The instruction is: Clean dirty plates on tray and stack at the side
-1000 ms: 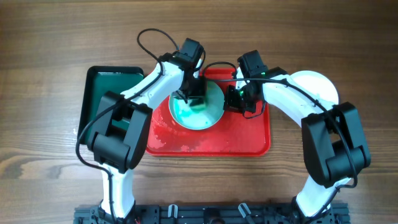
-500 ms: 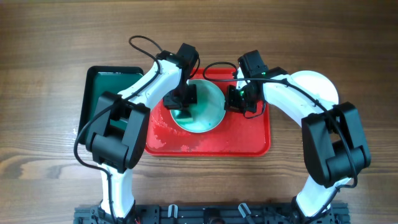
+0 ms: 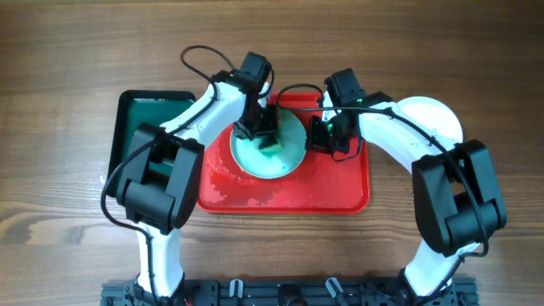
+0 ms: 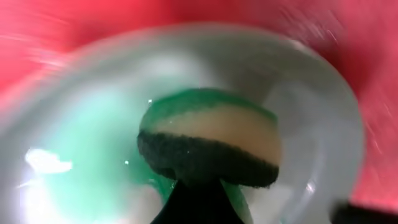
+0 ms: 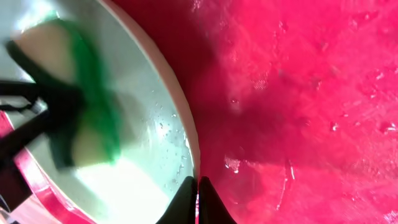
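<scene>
A pale plate (image 3: pixel 270 161) with a teal-green smear sits on the red tray (image 3: pixel 340 191), towards its far left. My left gripper (image 3: pixel 260 133) is over the plate, shut on a sponge (image 4: pixel 208 146) with a green top, beige middle and dark scouring face, and presses it onto the plate (image 4: pixel 311 93). My right gripper (image 3: pixel 317 136) is shut on the plate's right rim. In the right wrist view its fingers (image 5: pixel 198 200) pinch the rim of the plate (image 5: pixel 143 149) over the wet tray (image 5: pixel 298 93).
A white plate (image 3: pixel 435 115) lies on the wooden table right of the red tray, partly under my right arm. A smaller dark green tray (image 3: pixel 140 119) lies left of the red tray. The tray floor shows wet streaks (image 3: pixel 242 183).
My left gripper swept the sponge towards the plate's left front, then back towards its far middle. The right gripper kept its hold on the rim.
</scene>
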Action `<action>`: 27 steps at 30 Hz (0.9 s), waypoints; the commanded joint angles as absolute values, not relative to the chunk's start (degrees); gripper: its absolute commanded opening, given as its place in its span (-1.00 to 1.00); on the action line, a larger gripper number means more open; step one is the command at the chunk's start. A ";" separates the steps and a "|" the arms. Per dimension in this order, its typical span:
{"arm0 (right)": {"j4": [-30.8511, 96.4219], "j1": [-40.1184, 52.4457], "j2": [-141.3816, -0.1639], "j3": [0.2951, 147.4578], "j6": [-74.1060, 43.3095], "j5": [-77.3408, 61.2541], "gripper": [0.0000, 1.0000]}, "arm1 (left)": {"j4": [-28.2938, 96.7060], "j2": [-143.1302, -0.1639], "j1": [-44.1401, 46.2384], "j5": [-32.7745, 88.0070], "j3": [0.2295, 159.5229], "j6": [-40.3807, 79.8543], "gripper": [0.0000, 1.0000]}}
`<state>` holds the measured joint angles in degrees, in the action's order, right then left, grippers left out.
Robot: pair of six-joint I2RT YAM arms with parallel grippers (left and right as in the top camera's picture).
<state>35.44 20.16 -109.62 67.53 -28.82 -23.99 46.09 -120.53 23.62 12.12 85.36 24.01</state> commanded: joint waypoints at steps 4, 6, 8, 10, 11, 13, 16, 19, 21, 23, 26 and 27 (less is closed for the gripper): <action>33.21 20.08 -111.11 67.05 -29.19 -21.91 -0.80 | 53.76 -118.34 18.15 -1.02 92.16 30.15 -0.92; 32.73 20.08 -111.44 67.05 -30.06 -21.91 -0.60 | 55.79 -116.53 18.09 -0.19 93.86 30.00 -0.92; 32.27 20.18 -111.74 67.05 -30.22 -21.91 -0.53 | 56.69 -114.69 18.09 0.95 94.52 28.97 -0.92; 31.92 20.60 -112.14 67.05 -30.52 -21.93 -0.53 | 56.77 -112.73 18.09 1.02 94.52 28.84 -0.92; 31.59 20.82 -112.36 67.05 -31.03 -21.91 -0.52 | 56.77 -111.77 18.02 1.02 94.52 28.84 -0.92; 30.26 21.78 -112.86 67.05 -31.75 -21.93 -0.52 | 56.93 -110.34 17.80 1.04 94.52 28.82 -0.92; 28.95 22.94 -113.06 67.05 -32.36 -21.91 -0.52 | 57.63 -110.04 17.37 1.02 94.52 28.77 -0.92; 28.49 22.81 -112.90 67.16 -31.51 -22.79 -0.51 | 58.33 -110.04 17.06 0.97 94.52 28.75 -0.92; 30.17 21.91 -112.42 67.46 -31.38 -23.77 -0.46 | 58.54 -110.04 16.80 0.97 94.52 28.75 -0.92; 33.08 20.40 -110.98 68.12 -29.85 -24.08 -0.43 | 59.16 -110.04 16.40 0.97 94.52 28.73 -0.92; 33.91 19.22 -108.47 68.49 -28.42 -24.08 -0.36 | 59.66 -110.04 15.77 0.51 94.52 28.75 -0.92; 33.34 19.09 -107.35 68.49 -27.57 -24.08 -0.33 | 59.61 -110.04 15.46 0.12 94.52 28.75 -0.92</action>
<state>33.85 20.36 -111.31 67.61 -30.28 -23.77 59.59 -110.98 16.67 1.74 93.82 28.60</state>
